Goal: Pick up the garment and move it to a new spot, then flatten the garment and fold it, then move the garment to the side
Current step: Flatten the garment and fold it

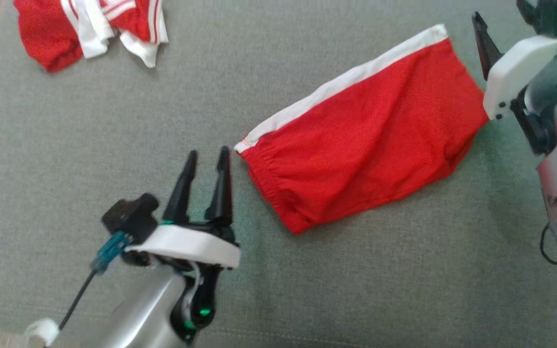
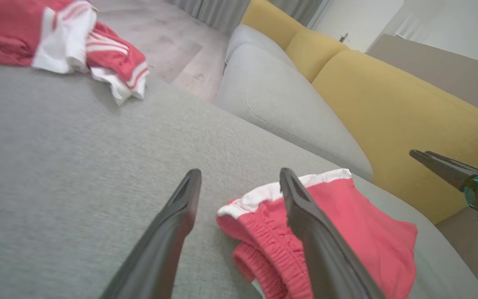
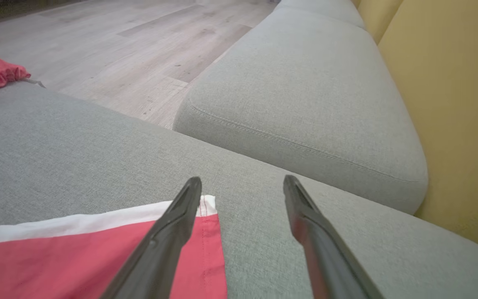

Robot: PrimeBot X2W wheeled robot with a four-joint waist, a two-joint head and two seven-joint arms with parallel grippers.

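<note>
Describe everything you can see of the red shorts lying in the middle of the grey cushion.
The red shorts look folded in half and lie flat on the grey cushion, slanting across the head view. The fabric looks like thin sports jersey, mildly wrinkled. A white side stripe runs along the far edge. The gathered elastic waistband faces the left gripper, and the leg hem faces the right gripper. Both grippers' fingers stand open at those ends, gripping nothing.

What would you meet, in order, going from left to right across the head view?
First the crumpled red-and-white garment → left gripper → red shorts lying flat on the grey cushion → right gripper.
</note>
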